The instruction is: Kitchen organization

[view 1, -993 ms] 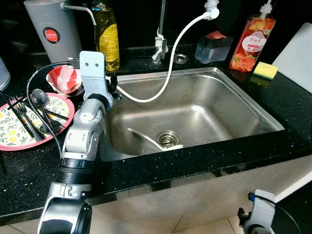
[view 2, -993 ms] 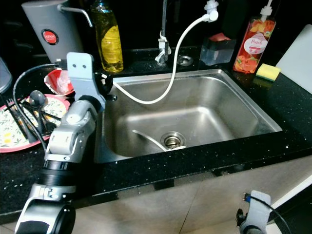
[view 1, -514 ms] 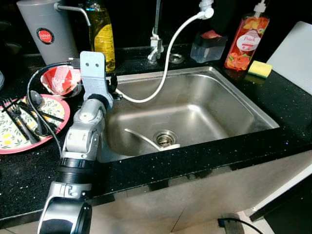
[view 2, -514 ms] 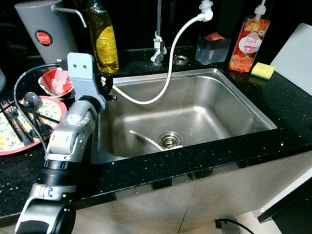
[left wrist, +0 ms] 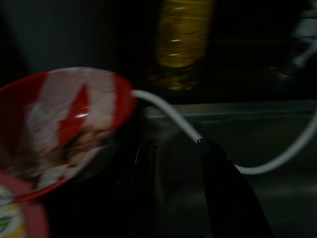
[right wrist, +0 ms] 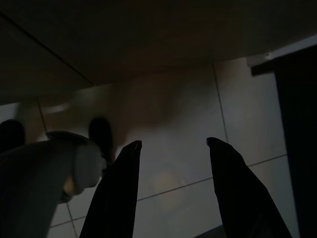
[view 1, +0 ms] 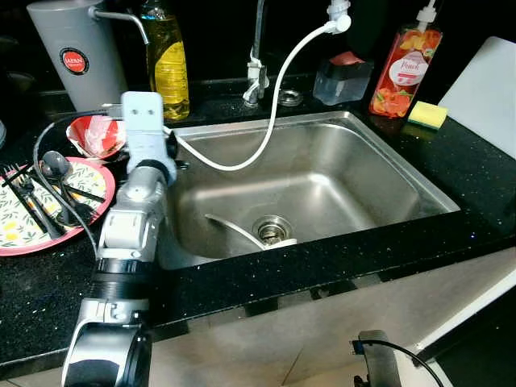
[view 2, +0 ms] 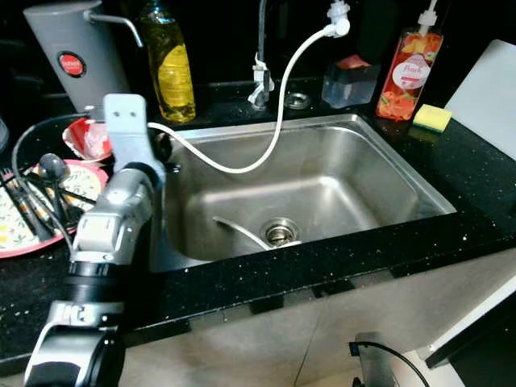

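Left hand (left wrist: 173, 148) sits at the sink's (view 1: 387, 173) left rim with fingers apart, gripping nothing, just beside the red bowl (view 1: 98, 135) on the black counter (view 1: 48, 282). White hose (view 1: 266, 129) loops past its fingertips. Right hand (right wrist: 171, 148) hangs open over floor tiles.

Left arm hides the red bowl (view 1: 95, 135)'s right edge — partly.

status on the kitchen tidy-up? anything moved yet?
Nothing looks done. Dirty cutlery sits on the plate, red bowl on the counter, sink holds only a hose. Left tool is open beside the bowl, holding nothing; right tool hangs idle.
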